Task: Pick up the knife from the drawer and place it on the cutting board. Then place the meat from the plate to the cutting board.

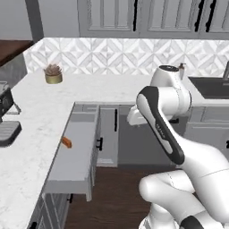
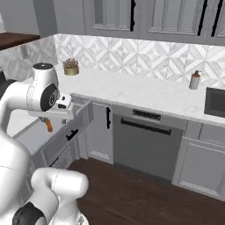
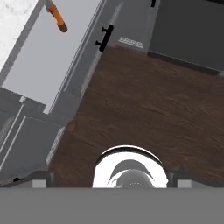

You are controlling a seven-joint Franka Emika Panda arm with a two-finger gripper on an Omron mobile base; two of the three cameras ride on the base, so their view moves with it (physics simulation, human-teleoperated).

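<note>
The wide grey drawer (image 1: 74,156) stands pulled out from the left counter. On its flat floor near the counter-side wall lies the knife (image 1: 66,142), of which I see the orange-brown handle (image 3: 57,16); its blade is not clear. My gripper (image 1: 134,121) hangs over the dark floor to the right of the drawer, apart from it and pointing down. In the hand view its tips (image 3: 41,178) sit far apart, so it is open and holds nothing. The cutting board, the plate and the meat are out of view.
The drawer's dark bar handle (image 3: 105,37) faces the wooden floor (image 3: 144,105). A dishwasher front (image 2: 145,145) sits under the back counter. A small potted plant (image 1: 53,74), a soap bottle (image 2: 195,81) and a dark sink (image 1: 210,87) stand on the marble counter.
</note>
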